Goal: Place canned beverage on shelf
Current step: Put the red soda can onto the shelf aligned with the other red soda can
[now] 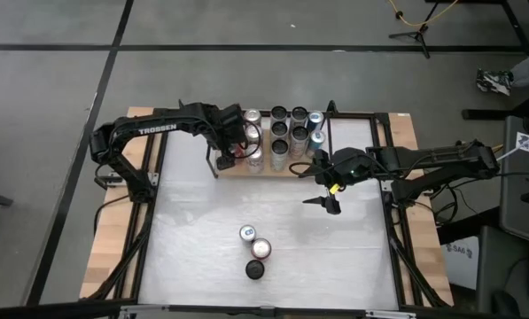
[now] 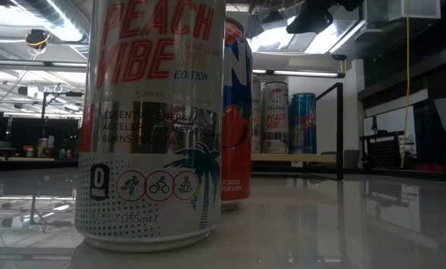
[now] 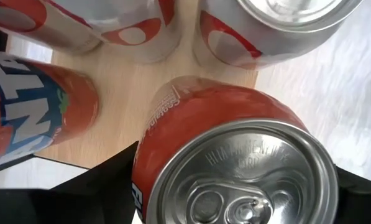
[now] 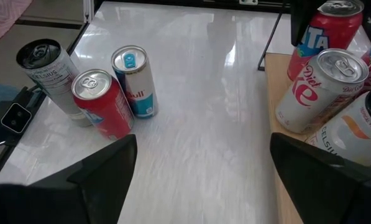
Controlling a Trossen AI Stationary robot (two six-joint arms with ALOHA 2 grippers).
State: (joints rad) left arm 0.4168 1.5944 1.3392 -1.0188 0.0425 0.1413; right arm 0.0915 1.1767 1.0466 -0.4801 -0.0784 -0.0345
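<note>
From above, three loose cans [image 1: 256, 251] cluster near; my left gripper [image 1: 243, 149] clamps a red can [image 3: 235, 155] at the shelf [image 1: 310, 170] far-left end. Low down, a Peach Vibe can [image 2: 152, 119] looms. My right gripper [image 1: 328, 190] hangs open, empty.

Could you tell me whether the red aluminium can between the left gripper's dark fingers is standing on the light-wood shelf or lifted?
Standing on the shelf. The left gripper flanks the red can on the shelf.
</note>
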